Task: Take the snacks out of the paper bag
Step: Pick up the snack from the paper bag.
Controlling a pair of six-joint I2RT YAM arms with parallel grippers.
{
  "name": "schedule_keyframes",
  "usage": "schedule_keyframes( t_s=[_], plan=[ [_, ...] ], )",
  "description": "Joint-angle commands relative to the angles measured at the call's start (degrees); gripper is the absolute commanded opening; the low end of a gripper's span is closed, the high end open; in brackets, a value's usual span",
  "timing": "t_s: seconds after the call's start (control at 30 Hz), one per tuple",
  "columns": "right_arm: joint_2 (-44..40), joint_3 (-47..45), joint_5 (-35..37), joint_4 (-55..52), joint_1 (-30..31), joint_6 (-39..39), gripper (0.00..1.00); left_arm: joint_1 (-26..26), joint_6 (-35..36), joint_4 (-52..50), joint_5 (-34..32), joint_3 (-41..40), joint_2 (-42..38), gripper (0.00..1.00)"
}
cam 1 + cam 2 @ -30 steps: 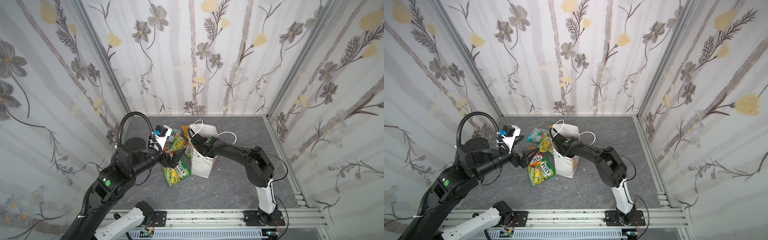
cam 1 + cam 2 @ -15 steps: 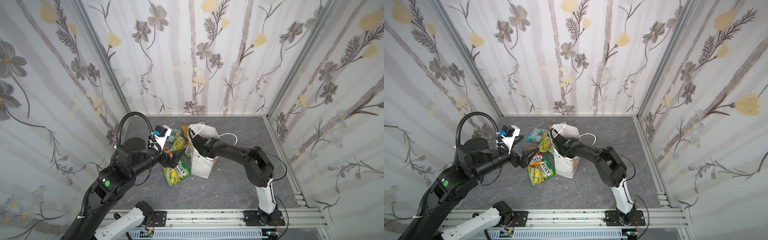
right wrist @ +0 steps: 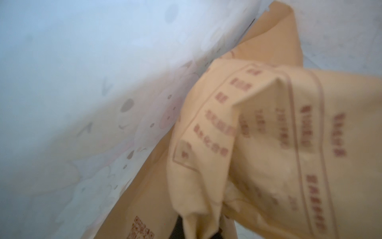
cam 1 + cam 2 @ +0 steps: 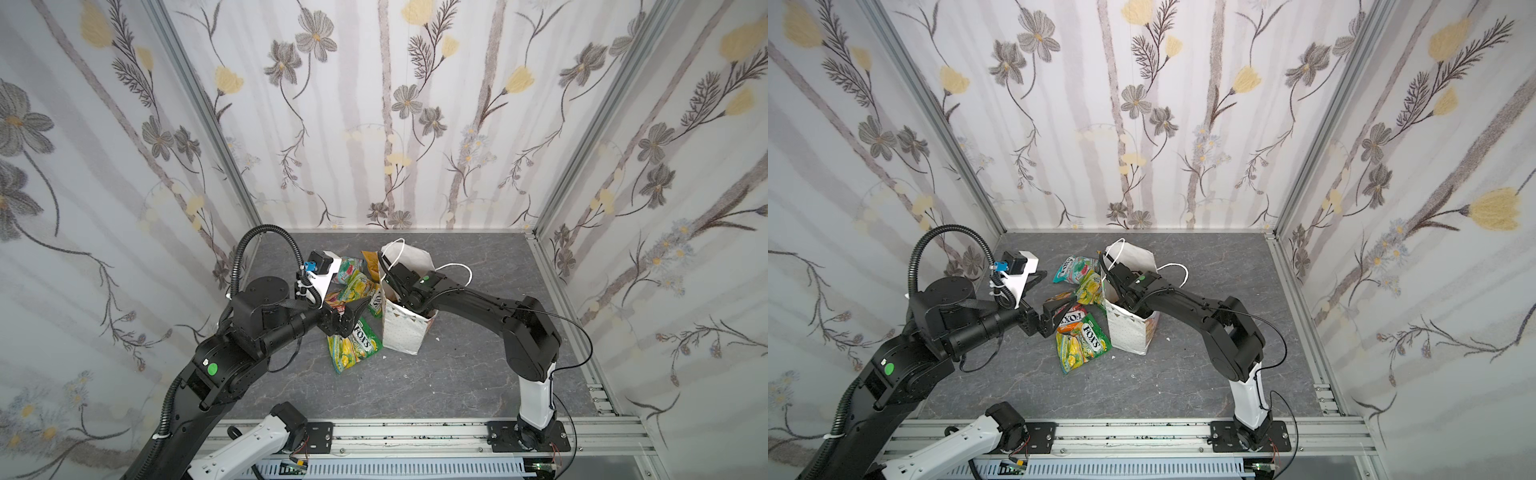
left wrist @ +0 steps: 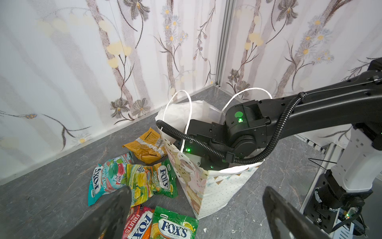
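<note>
The bag (image 4: 401,336) stands upright mid-table (image 4: 457,374), mouth open. The right gripper (image 3: 198,230) is down inside it, hidden in both top views. In the right wrist view its dark fingers (image 3: 176,229) are clenched on a fold of the tan pouch (image 3: 258,144), which lies against the bag's inner wall. The left gripper (image 5: 196,194) hangs released, jaws wide and holding nothing, above the snacks just beside the bag. Five lie on the table there: teal packet (image 5: 107,178), spring-tea packet (image 5: 153,180), red packet (image 5: 138,223), green packet (image 5: 173,227) and orange packet (image 5: 146,147).

right arm (image 4: 469,303) filling paper bag (image 4: 405,336) mouth, snacks (image 4: 353,345) crowding floor (image 4: 457,382) beside it
</note>
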Motion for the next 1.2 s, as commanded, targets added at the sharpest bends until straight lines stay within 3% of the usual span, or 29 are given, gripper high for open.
schedule_keyframes(
  t_s=[0.0, 0.33, 0.67, 0.8, 0.93, 1.17],
  plan=[
    [-1.2, 0.7, 1.4, 1.1, 0.0, 0.7, 0.0, 0.0, 0.1, 1.2, -0.2, -0.1, -0.1, 1.0],
    [-2.3, 2.0, 1.3, 0.7, -1.7, 0.8, 0.0, 0.0, -1.1, 2.1, -0.4, -0.9, 0.2, 1.0],
    [-3.9, 1.6, -0.4, 0.9, -1.6, 1.3, 0.0, 0.0, -25.3, 14.8, -4.8, -6.8, 7.8, 0.99],
    [-4.9, 1.3, -0.6, 0.8, -1.6, 1.3, 0.0, 0.2, -30.5, 20.1, -1.1, -7.9, 11.7, 0.95],
    [-6.0, 1.0, -1.5, 0.9, -1.6, 1.4, 0.0, 0.3, -34.0, 22.6, 1.3, -8.3, 16.1, 0.88],
    [-8.3, -1.0, -3.1, 2.2, -1.5, 1.8, 0.0, 1.8, -38.0, 26.1, 3.8, -10.2, 19.6, 0.62]
  ],
)
